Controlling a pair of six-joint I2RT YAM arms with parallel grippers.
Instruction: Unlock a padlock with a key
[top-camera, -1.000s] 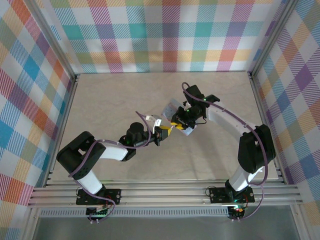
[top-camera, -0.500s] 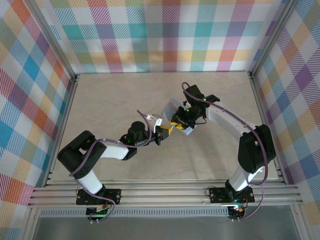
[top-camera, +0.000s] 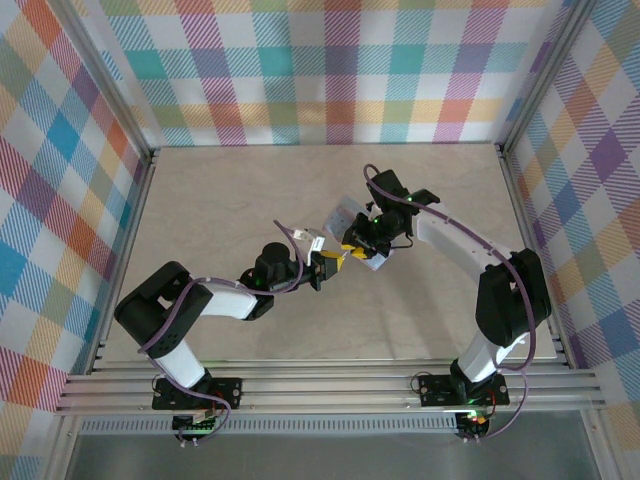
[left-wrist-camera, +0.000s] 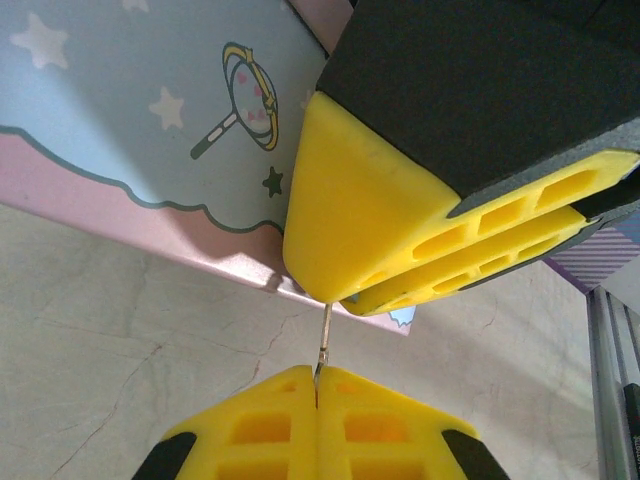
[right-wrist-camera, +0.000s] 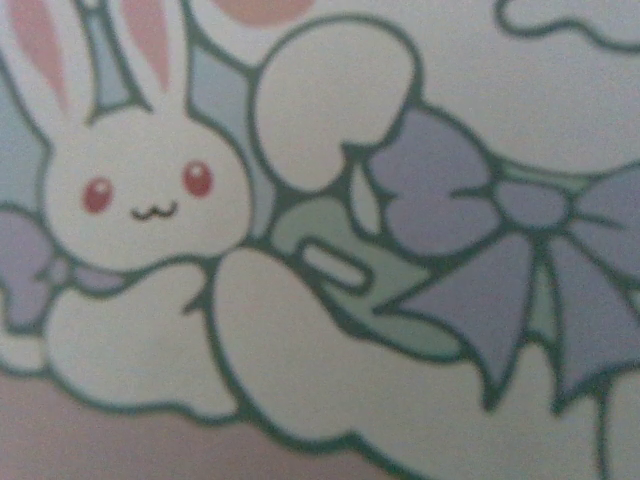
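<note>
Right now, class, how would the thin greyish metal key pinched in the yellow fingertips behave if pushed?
The thin greyish metal key is probably stiff: it stands straight out of the shut left gripper. Being so thin, it may pivot or slip. It likely weighs little: tiny beside the pale blue printed box.

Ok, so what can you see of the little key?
The key is a thin greyish metal sliver, seen edge-on. Its lower end is pinched in the shut yellow fingertips of the left end effector. It stands almost upright in the left wrist view, above the pale table, and its top reaches the yellow tip of the right end effector. Its teeth are too small to tell.
</note>
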